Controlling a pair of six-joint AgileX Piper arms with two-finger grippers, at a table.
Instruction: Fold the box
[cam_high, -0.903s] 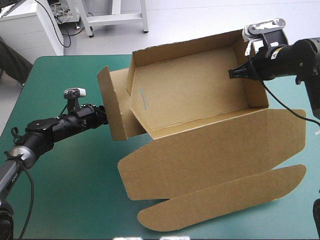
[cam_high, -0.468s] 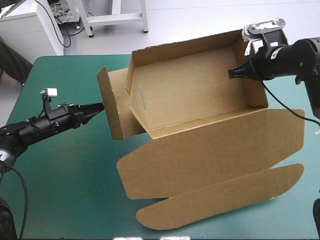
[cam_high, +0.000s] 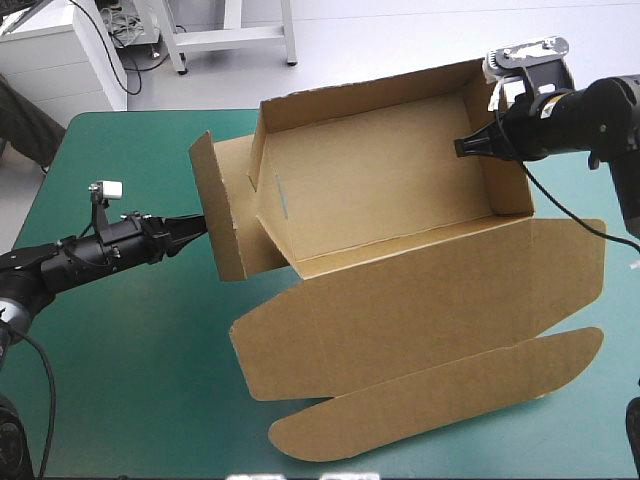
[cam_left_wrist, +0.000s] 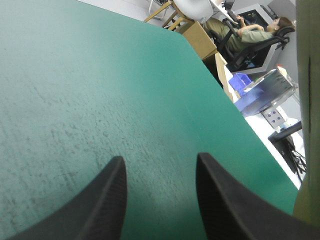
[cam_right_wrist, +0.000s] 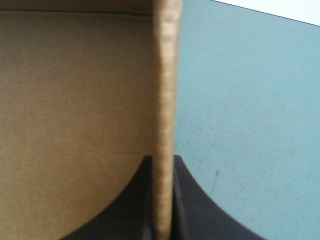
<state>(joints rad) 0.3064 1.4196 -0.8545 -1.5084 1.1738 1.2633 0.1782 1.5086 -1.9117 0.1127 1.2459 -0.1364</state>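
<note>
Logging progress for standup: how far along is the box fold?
Done: the box has three walls up. In hand: right gripper clamps the right wall; left gripper, open, points at the loose left flap. Left: tuck that flap; lid lies flat.

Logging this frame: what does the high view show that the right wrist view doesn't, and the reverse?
Only the high view: the whole box as an open tray, its lid flat on the teal-green cover, and the left gripper pointing at the raised end flap. Only the right wrist view: the right gripper close up, its fingers all but shut on the wall's edge. Both: brown board, the cover beside it, and that grip on the tray's right wall.
</note>
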